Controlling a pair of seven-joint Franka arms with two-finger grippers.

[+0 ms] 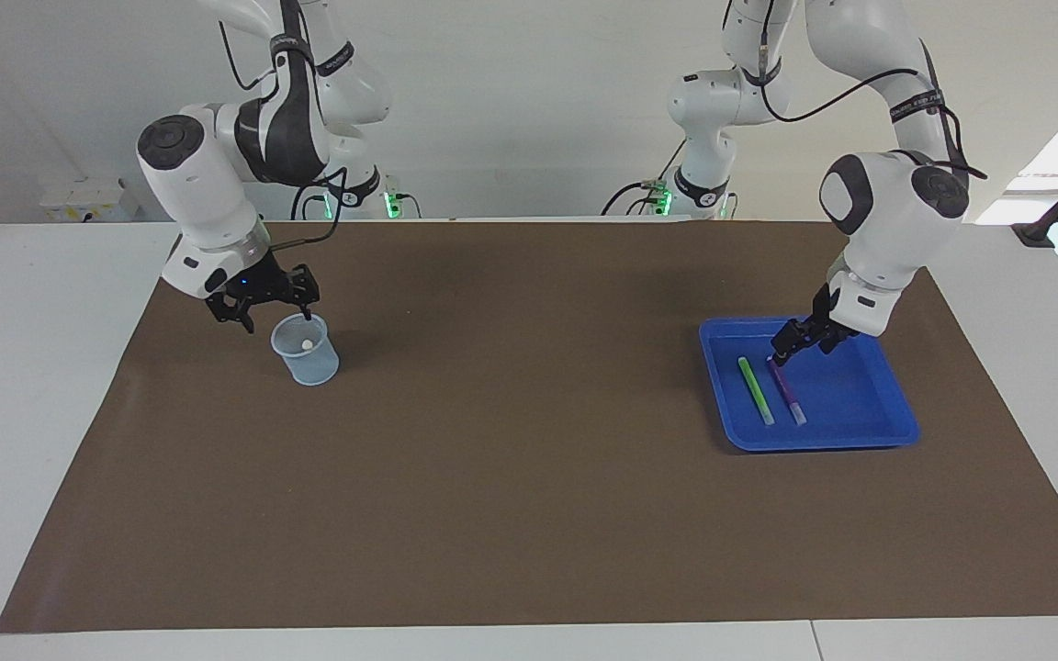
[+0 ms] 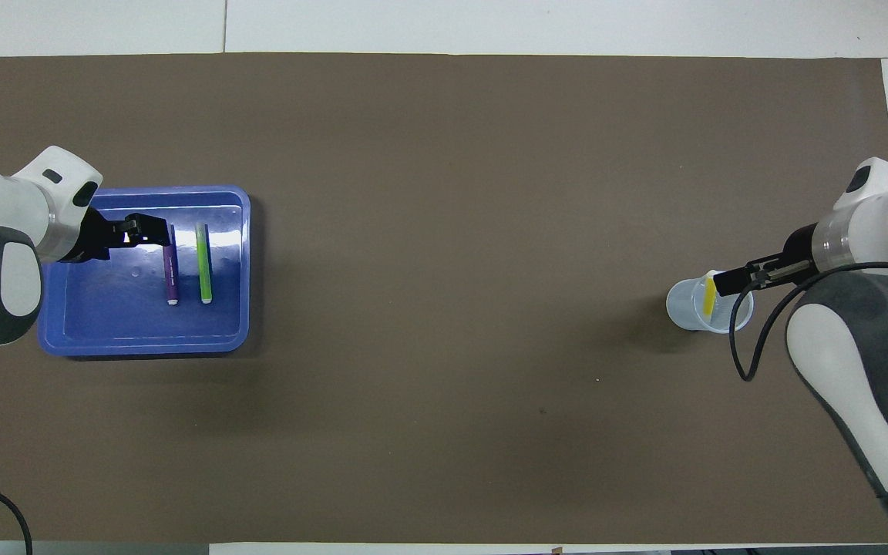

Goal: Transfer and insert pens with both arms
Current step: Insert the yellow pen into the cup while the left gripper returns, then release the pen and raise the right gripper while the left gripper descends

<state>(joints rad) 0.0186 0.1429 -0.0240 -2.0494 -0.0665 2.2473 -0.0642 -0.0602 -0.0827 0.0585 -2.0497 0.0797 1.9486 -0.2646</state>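
The yellow pen stands in a clear plastic cup toward the right arm's end of the table. My right gripper hangs open just above the cup's rim, holding nothing. The green pen and the purple pen lie side by side in a blue tray. My left gripper is open, its tips toward the purple pen's end away from its pale cap. Whether it touches the pen is unclear.
A brown mat covers the table between cup and tray. White table surface borders the mat at both ends.
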